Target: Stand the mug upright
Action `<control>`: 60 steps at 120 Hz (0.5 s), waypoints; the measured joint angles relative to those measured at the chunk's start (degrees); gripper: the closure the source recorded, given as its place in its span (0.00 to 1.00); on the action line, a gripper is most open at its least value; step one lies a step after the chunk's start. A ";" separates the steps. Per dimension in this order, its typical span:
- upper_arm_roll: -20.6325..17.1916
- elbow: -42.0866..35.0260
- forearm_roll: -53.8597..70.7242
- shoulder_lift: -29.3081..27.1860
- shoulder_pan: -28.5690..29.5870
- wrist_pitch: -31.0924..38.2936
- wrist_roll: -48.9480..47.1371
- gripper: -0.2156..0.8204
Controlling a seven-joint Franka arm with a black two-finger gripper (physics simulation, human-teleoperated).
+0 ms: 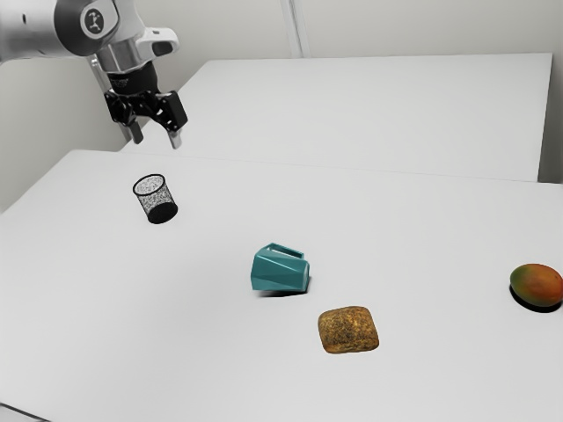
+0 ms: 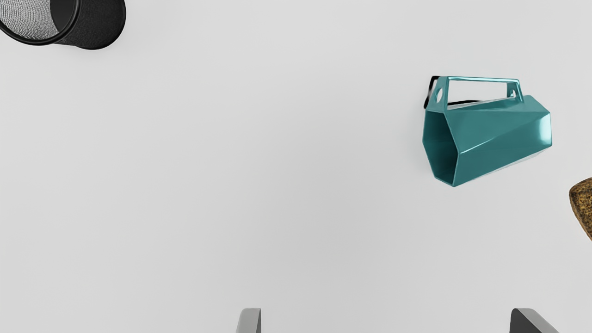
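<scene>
My gripper hangs high above the table at the exterior view's upper left, away from the mug. A teal faceted mug lies on its side near the middle of the table, its handle toward the table's far side. In the wrist view the mug shows its dark open mouth and its handle along one side. There the gripper has its two fingertips wide apart with nothing between them.
A black mesh cup stands on the white table below the gripper. A brown, bread-like block lies close to the mug, and a red-green mango rests at the exterior view's right edge.
</scene>
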 joint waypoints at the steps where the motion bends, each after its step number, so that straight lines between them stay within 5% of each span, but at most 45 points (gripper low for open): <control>1: 0.00 0.00 0.00 0.01 0.01 0.00 0.00 0.23; 31: 0.00 -0.06 0.05 1.90 0.01 0.49 0.00 0.23; 60: 0.46 -6.27 -5.71 3.54 -0.48 8.14 1.08 0.23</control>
